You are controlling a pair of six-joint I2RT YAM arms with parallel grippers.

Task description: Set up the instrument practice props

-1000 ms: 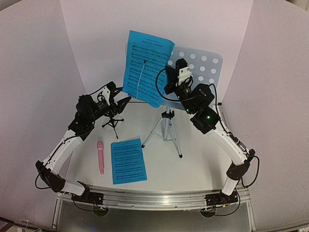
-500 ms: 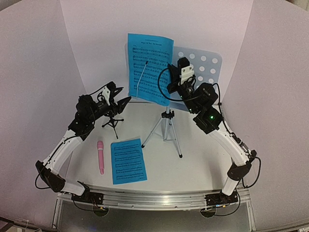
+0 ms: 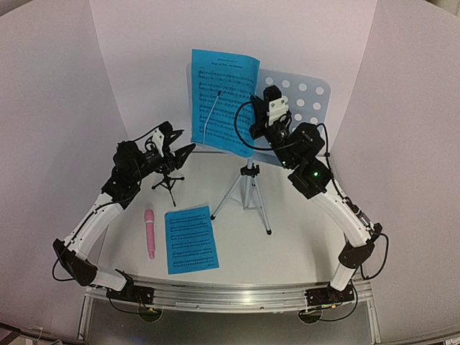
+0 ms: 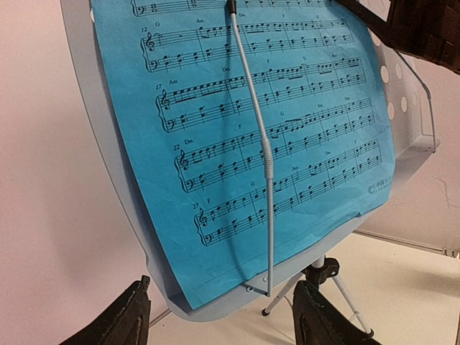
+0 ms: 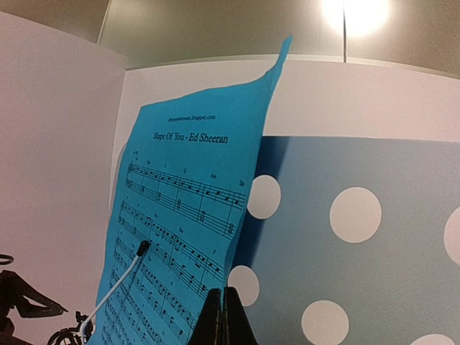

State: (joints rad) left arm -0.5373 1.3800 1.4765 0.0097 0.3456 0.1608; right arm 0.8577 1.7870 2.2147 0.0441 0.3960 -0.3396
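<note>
1. Evidently the step in hand was seating the blue printed sheet-music page (image 3: 219, 93) on the pale-blue perforated music-stand desk (image 3: 309, 93). The desk stood on its silver tripod legs (image 3: 248, 190) at the middle of the white worktop (image 3: 287, 244).
2. The right hand (image 3: 253, 118) had its jaws closed tight at the page's right edge and seemed to pinch it. The page rose upright just left of and above that hand, under a thin white wire retainer (image 4: 267, 165).
3. The left hand (image 4: 226, 320) hung wide open and empty, its fingers (image 4: 129, 320) below the desk's lower lip and the page straight ahead.
4. Just beneath the left hand stood the small black tripod mic mount (image 3: 169, 180), with nothing in it. Nearer the arm bases lay the pink stick microphone (image 3: 149, 233), and just beside it a second blue music page (image 3: 191, 239) lay flat.
5. Next, I judged, the right hand needed to let go without dragging the page askew. After that, the flat page and the microphone awaited fetching, the microphone going into the mount.
</note>
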